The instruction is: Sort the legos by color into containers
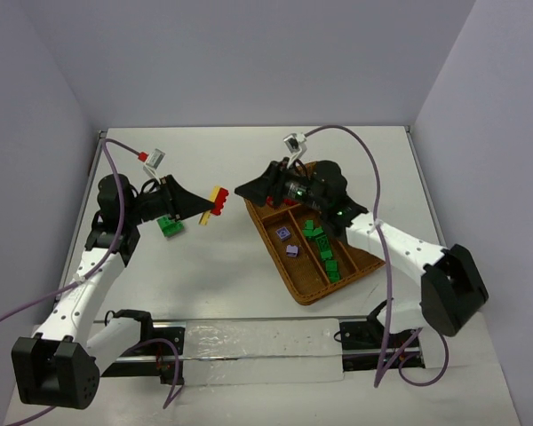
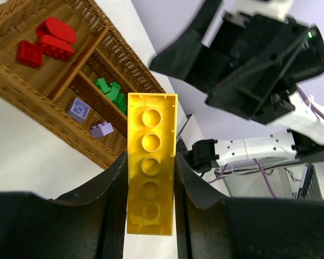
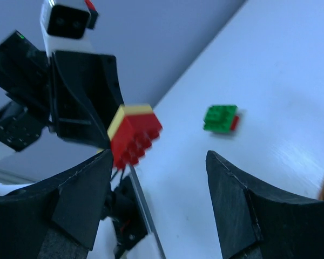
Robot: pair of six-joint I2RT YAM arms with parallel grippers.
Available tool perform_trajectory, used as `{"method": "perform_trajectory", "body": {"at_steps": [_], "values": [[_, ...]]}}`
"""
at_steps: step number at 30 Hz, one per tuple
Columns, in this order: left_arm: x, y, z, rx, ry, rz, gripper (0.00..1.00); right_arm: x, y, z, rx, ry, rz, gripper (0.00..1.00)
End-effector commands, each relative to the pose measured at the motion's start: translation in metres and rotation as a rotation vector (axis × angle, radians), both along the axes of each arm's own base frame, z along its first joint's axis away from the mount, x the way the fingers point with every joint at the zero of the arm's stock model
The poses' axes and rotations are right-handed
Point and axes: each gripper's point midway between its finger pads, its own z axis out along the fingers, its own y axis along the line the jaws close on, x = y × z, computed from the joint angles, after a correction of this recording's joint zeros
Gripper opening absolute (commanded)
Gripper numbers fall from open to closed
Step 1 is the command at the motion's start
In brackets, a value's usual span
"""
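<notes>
The left pincer (image 2: 150,162) is gripping a yellow-red clump (image 1: 217,202) while the right pincer (image 3: 157,162) is gaping opposite, so clamping and pulling off the red brick (image 3: 137,140) looks next.

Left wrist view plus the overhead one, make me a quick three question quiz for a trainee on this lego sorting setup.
1. True or false: the left end effector is clamped on a yellow lego.
2. Which colour lies in the crosswise section of the wicker tray? A green, B red, C purple.
3. Fill in: the loose lego on the table, left of the tray, has a ____ top.
Key: 1 true; 2 B; 3 green.
</notes>
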Motion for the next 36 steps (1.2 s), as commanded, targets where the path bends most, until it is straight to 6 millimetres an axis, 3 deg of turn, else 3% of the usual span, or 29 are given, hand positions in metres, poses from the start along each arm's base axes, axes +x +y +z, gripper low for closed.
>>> {"method": "perform_trajectory", "body": {"at_steps": [1,12,27,32,36], "values": [[-0.011,-0.005,0.027,-0.028,-0.112,-0.064,0.0,-0.012,0.019,0.051,0.161,-0.082,0.143,0.77],[-0.011,-0.005,0.029,-0.021,-0.113,-0.057,0.0,-0.019,0.035,0.041,0.261,-0.037,0.27,0.74],[-0.011,-0.005,0.035,-0.023,-0.125,-0.057,0.0,-0.039,0.038,0.034,0.344,-0.018,0.386,0.61],[-0.011,-0.004,0.038,-0.027,-0.13,-0.052,0.0,-0.04,0.044,0.028,0.33,0.002,0.406,0.61],[-0.011,-0.004,0.042,-0.027,-0.137,-0.048,0.0,-0.038,0.049,0.019,0.311,0.024,0.405,0.69]]}}
